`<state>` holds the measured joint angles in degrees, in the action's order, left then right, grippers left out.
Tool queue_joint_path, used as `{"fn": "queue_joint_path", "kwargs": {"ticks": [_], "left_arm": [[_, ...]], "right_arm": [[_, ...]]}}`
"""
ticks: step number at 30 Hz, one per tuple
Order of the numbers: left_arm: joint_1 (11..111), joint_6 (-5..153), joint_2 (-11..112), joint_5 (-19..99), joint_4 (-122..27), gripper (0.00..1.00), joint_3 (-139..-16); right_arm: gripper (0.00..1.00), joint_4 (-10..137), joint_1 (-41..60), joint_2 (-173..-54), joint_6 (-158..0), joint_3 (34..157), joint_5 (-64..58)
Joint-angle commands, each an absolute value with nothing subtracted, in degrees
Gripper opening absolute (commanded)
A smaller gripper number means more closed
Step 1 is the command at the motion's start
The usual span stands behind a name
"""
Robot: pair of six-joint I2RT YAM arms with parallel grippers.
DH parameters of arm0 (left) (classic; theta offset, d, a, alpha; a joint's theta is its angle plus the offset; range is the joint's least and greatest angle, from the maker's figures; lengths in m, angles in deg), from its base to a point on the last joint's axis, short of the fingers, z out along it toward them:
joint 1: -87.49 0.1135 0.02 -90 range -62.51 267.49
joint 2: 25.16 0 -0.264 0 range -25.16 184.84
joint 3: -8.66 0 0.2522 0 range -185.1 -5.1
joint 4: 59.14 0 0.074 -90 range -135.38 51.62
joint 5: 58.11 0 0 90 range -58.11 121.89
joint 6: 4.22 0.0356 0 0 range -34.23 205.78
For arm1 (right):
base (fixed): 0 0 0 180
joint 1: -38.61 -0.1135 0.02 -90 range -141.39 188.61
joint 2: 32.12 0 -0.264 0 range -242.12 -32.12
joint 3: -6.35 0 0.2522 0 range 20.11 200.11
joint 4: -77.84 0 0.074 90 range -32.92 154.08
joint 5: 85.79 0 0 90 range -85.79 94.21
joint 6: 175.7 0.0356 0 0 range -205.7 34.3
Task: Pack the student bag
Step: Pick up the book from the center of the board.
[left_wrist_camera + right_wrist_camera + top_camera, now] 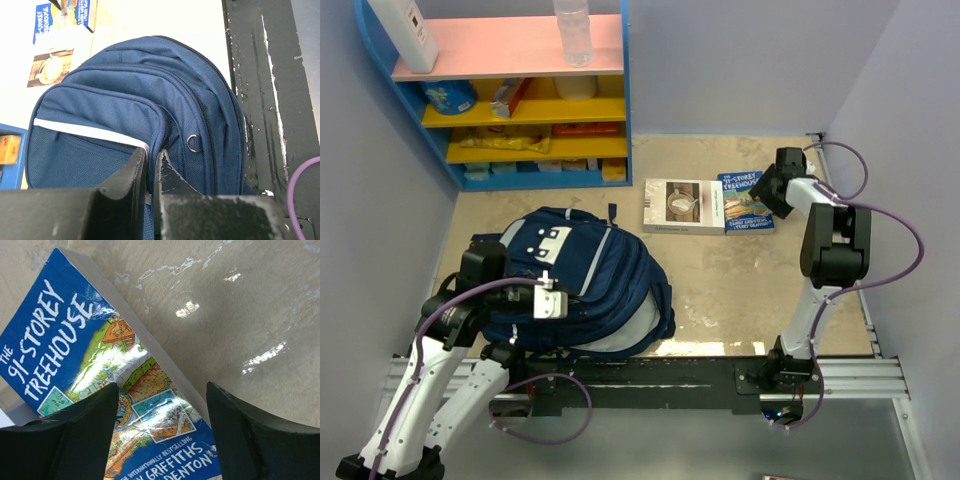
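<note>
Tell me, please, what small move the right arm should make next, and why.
Probably lower the right gripper and close on the blue book: its open jaws straddle the book's edge, one finger over the cover, the other over bare table.

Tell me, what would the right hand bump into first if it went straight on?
Most likely the blue book. The open right hand points down at its edge, straddling the cover and the bare table.

**Bag flat, two books behind it**

The student bag (590, 275) lies on the surface (720, 290) with the left gripper (550, 292) on top of it. The right gripper (765, 193) hangs over a blue book (745, 215), which lies beside a white book (680, 205).
</note>
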<state>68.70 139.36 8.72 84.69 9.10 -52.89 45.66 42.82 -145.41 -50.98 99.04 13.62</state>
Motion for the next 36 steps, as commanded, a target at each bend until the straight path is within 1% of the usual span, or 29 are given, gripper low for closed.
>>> {"fn": "queue_joint_path", "kwargs": {"ticks": [1,7,9,12,16,21,26,30,31,33,34,36], "left_arm": [[68.9,141.4,7.5,89.2,5.1,0.0,-56.1],[68.9,142.4,7.4,89.4,5.4,0.0,-55.9],[68.9,142.8,7.4,89.6,5.4,0.0,-55.9],[68.8,142.9,7.4,89.8,5.2,0.0,-55.9],[68.9,144.1,7.6,89.8,6.4,0.0,-56.0],[68.8,143.9,7.6,90.3,5.8,0.0,-55.9],[68.9,143.8,7.6,90.3,5.9,0.0,-56.3],[68.8,143.9,7.7,90.0,6.3,0.0,-56.6],[68.9,144.0,7.6,90.1,6.5,0.0,-56.6],[68.9,144.5,7.7,89.9,6.9,0.0,-56.8],[68.9,144.8,7.6,89.8,7.1,0.0,-56.8],[68.9,144.9,7.6,89.9,7.3,0.0,-56.5]], "right_arm": [[0.7,47.9,43.0,-144.3,-52.0,98.2,11.2],[0.65,51.2,42.9,-141.7,-51.3,94.5,5.4],[0.65,52.0,42.9,-140.6,-49.7,93.2,4.3],[0.62,54.7,42.8,-138.7,-48.5,89.8,0.8],[0.61,57.7,42.3,-135.1,-48.3,86.0,-1.8],[0.57,60.2,40.4,-134.4,-48.3,85.4,-5.4],[0.54,60.1,36.8,-136.3,-49.0,87.3,-4.9],[0.42,59.6,34.7,-137.8,-49.5,88.9,-4.7],[0.34,59.4,34.5,-137.9,-49.7,89.4,-4.6],[0.25,59.4,34.0,-137.4,-49.9,89.4,-4.3],[0.18,59.4,33.9,-137.0,-50.1,89.1,-4.1],[0.16,59.8,33.6,-136.0,-50.5,88.8,-3.5]]}}
